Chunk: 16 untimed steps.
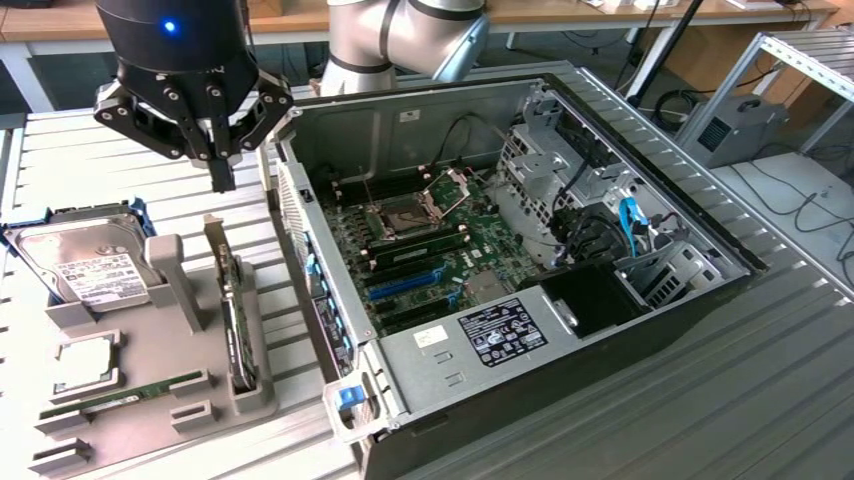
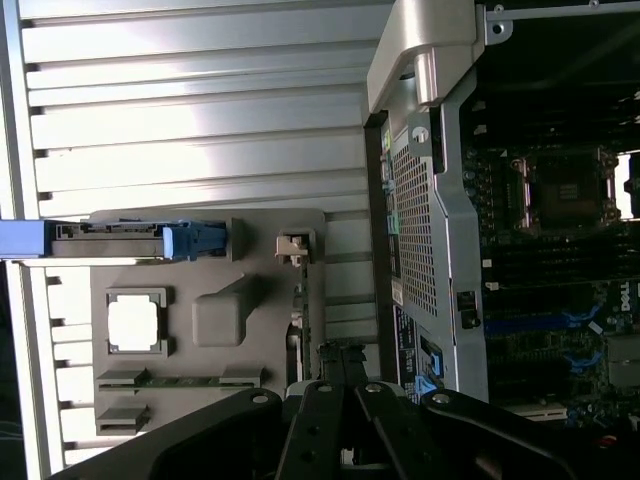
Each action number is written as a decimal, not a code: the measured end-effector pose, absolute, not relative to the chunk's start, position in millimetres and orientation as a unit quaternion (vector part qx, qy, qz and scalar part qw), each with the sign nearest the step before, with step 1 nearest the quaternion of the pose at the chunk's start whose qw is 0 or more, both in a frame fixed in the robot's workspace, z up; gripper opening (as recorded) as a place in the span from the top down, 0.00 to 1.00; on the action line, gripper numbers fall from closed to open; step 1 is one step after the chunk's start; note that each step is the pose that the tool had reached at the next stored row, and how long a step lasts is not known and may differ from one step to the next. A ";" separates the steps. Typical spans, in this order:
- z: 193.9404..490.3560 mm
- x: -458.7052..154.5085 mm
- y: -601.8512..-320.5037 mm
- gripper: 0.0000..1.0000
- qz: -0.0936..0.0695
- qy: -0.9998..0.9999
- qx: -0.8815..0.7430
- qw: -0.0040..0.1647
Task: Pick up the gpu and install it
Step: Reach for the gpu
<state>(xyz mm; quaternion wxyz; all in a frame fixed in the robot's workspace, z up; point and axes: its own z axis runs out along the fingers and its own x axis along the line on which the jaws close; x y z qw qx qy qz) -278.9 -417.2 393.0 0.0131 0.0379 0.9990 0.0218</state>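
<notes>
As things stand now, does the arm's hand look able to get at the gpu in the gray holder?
Probably yes. The hand hangs above the gray holder, fingers shut, and the gpu stands on edge there with its top edge free; nothing lies between them.

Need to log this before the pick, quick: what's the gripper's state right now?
Gripper: fingers closed, holding nothing, in the air over the gray parts tray.

gpu (image 1: 240, 322): dark flat card, standing on edge in gray holder slot, just beside open computer case.
</notes>
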 end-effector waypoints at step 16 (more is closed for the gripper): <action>393.1 -278.9 -421.0 0.89 0.022 0.999 0.038 0.013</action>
